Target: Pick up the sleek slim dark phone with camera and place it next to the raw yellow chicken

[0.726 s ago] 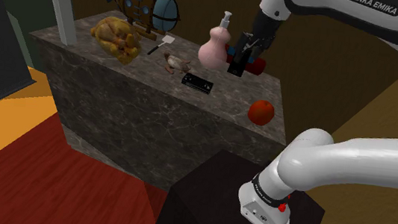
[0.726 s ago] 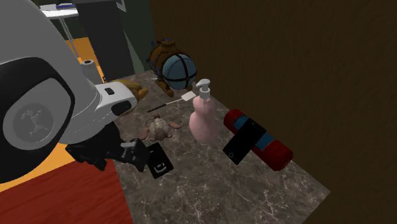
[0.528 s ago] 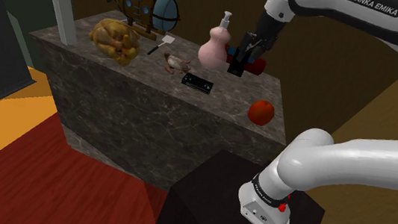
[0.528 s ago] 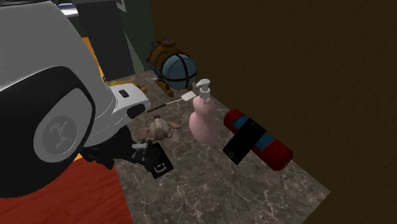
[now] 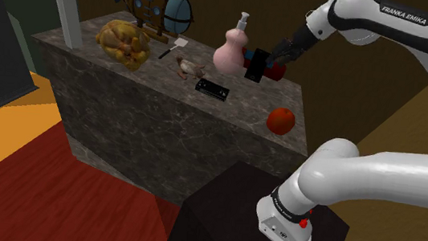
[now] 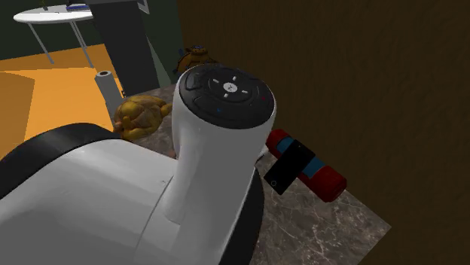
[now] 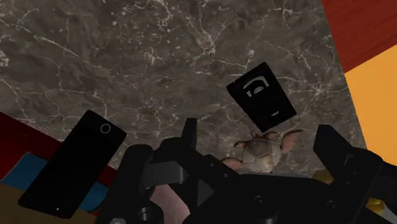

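You are looking at the black gripper (image 7: 258, 131) hanging over the dark marbled desk (image 5: 125, 107) with its fingers (image 7: 189, 135) standing wide apart and clasping nothing. In the wrist view a small pale toy turtle (image 7: 262, 154) is showing between them. It is lying on the desk, untouched and partly cut off by the gripper's body.

In the shoulder view the gripper is hovering just past the pink pump bottle (image 5: 232, 48), on the bottle's side away from the yellow raw chicken (image 5: 123, 42). There the fingers are too small for you to make out.

The slim black phone (image 5: 254, 68) is leaning tilted just beside the pink pump bottle, on that same far side. It is resting against a red cylinder with a blue band (image 5: 275, 68). The chicken is lying well apart from the bottle, toward the white paper roll (image 5: 68, 14). A small flat black card with a white mark (image 5: 213, 88) is lying near the bottle, toward the desk's front edge.

In the second exterior view the white arm (image 6: 113, 203) is looming close and covering most of the desk, the bottle included. The phone and the red cylinder are showing past it.
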Tool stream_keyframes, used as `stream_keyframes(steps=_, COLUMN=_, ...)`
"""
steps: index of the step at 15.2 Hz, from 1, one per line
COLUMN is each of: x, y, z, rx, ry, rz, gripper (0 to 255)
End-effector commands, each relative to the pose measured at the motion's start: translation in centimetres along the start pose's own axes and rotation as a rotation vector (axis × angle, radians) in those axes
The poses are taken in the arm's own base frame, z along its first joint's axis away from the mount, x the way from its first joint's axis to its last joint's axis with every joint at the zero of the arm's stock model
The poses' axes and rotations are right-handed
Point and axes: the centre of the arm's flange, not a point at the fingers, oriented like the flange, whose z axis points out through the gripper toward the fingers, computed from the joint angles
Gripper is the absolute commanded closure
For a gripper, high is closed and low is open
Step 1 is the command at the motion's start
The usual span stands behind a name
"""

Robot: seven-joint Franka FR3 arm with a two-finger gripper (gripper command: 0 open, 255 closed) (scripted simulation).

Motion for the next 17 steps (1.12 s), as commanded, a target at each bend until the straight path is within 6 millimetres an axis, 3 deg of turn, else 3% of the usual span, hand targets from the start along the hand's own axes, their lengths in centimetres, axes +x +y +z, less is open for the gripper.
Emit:
stream_keyframes(steps=1, x=-0.1, y=3.6, z=0.7, rx=0.059, ry=0.055, rz=0.004, gripper=0)
stream_keyframes(steps=9, x=-0.4, y=16.6, z=5.4, rx=0.3, ry=0.255, rz=0.028, gripper=0)
stream_keyframes(steps=17, x=0.2, y=28.2, z=13.1, rx=0.54, ry=0.456, rz=0.052, gripper=0)
